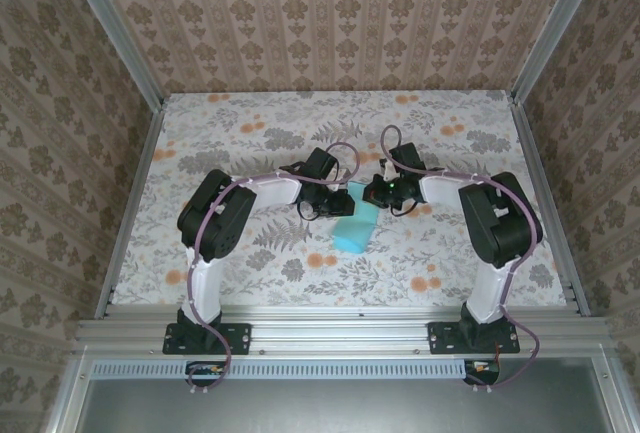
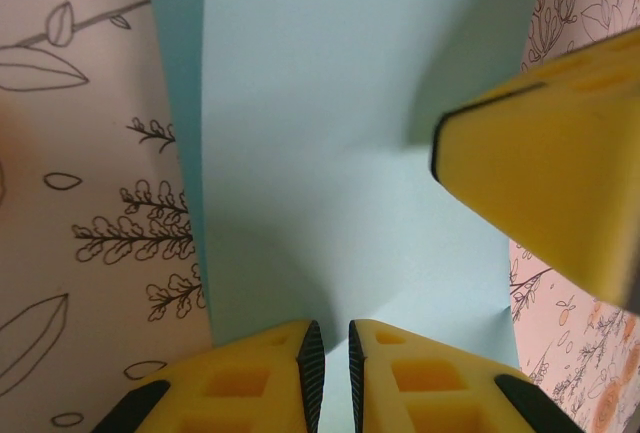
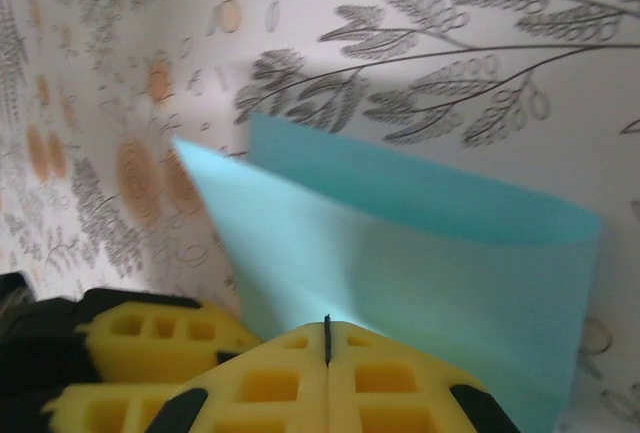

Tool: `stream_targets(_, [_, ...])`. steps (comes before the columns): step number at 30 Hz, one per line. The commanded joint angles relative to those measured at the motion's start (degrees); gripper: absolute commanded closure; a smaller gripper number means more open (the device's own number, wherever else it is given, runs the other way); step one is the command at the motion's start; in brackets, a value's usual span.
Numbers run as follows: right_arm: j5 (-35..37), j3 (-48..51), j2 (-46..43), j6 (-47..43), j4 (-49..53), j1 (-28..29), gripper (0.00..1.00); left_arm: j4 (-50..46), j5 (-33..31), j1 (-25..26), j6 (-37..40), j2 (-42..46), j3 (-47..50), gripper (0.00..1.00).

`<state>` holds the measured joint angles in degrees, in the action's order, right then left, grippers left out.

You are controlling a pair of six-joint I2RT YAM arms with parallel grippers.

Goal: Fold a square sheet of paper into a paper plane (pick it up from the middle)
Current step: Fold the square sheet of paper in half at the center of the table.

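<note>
Finds the sheet (image 1: 357,225) folded over, turquoise out, at the middle of the table (image 1: 250,133), far end between both claws. Has the right gripper (image 3: 327,325) pressed together, tips on the sheet's edge, probably to hold the layers aligned; pinching or merely pressing, cannot tell. Has the left gripper (image 2: 330,338) low over the same end, pads (image 2: 308,353) nearly touching, slit between; grip unclear. Likely steadies the sheet for creasing.
</note>
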<state>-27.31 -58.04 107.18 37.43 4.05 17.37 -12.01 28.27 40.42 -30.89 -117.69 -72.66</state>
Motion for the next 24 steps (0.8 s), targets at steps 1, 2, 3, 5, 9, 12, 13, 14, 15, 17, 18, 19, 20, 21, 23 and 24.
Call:
stream_targets(1, [1.0,-0.8,2.1,-0.9,0.0,-1.5,0.94,-7.8,-8.4,-0.2,2.9,-6.9,4.3,0.8])
stream_targets(2, [1.0,-0.2,2.1,-0.6,-0.8,-2.0,0.95,-7.9,-8.7,-0.2,2.9,-6.9,4.5,0.8])
stream_targets(3, [1.3,0.2,2.1,-0.5,-1.2,-2.4,0.95,-7.8,-9.2,-0.2,2.9,-6.8,4.6,0.8])
stream_targets(5, [2.0,0.6,2.2,-1.1,-1.0,-3.2,0.95,-7.7,-9.5,-0.2,3.0,-6.6,5.0,0.8])
stream_targets(9, [3.0,1.5,2.9,-1.2,-1.5,-4.9,0.95,-7.8,-9.5,-0.3,3.2,-6.9,5.2,0.8])
stream_targets(12, [4.6,2.3,2.7,-1.4,-1.8,-5.9,0.95,-7.8,-9.7,-0.4,3.3,-6.9,5.5,0.8])
stream_targets(13, [4.9,2.5,2.8,-1.6,-1.9,-6.6,0.95,-7.7,-9.8,-0.5,3.4,-6.9,5.8,0.8])
stream_targets(14, [5.2,2.6,2.9,-1.9,-1.8,-7.0,0.95,-7.6,-9.8,-0.5,3.4,-6.8,5.9,0.8])
stream_targets(15, [5.3,2.9,2.9,-1.9,-2.0,-7.5,0.95,-7.6,-9.8,-0.6,3.4,-6.8,6.1,0.8])
stream_targets(17, [5.7,3.4,2.6,-1.9,-2.5,-8.6,0.95,-7.7,-9.7,-0.7,3.5,-6.8,6.3,0.8])
stream_targets(18, [6.2,3.5,2.4,-2.0,-2.7,-9.2,0.95,-7.6,-9.6,-0.6,3.5,-6.8,6.4,0.8])
stream_targets(19, [6.2,3.5,2.3,-2.2,-2.8,-9.6,0.95,-7.7,-9.6,-0.8,3.6,-6.7,6.4,0.8])
stream_targets(20, [5.9,3.3,2.3,-2.4,-2.8,-10.1,0.95,-7.7,-9.5,-0.8,3.5,-6.6,6.5,0.8])
stream_targets(21, [5.6,3.0,2.4,-2.7,-2.8,-10.4,0.95,-7.7,-9.5,-0.7,3.5,-6.6,6.5,0.8])
stream_targets(23, [4.7,2.2,2.5,-3.2,-2.3,-10.5,0.95,-7.8,-9.5,-0.8,3.6,-6.5,6.5,0.8])
stream_targets(24, [4.1,2.1,2.4,-3.4,-2.4,-10.5,0.95,-7.9,-9.4,-0.9,3.6,-6.5,6.4,0.8])
